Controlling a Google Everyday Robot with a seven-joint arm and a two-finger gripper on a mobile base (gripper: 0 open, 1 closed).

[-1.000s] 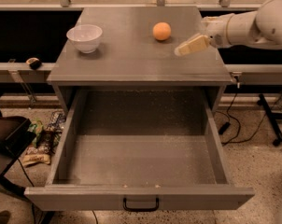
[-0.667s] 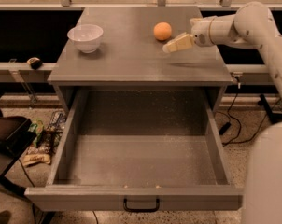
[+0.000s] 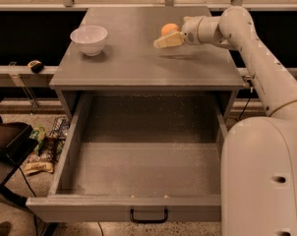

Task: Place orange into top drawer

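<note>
The orange (image 3: 170, 28) sits on the grey cabinet top (image 3: 138, 63), toward the back right. My gripper (image 3: 167, 39) reaches in from the right, just in front of the orange and level with it, and hides its lower part. I cannot tell whether it touches the orange. The top drawer (image 3: 138, 208) is pulled fully out below, its speckled grey floor (image 3: 143, 166) bare and a small black handle (image 3: 148, 215) on the front panel.
A white bowl (image 3: 89, 39) stands on the cabinet top at the back left. My white arm and base (image 3: 261, 151) fill the right side beside the drawer. Litter and a dark object (image 3: 35, 151) lie on the floor to the left.
My gripper has moved left across the cabinet top, from well right of the orange to right up against its front. The orange, bowl and drawer have not moved.
</note>
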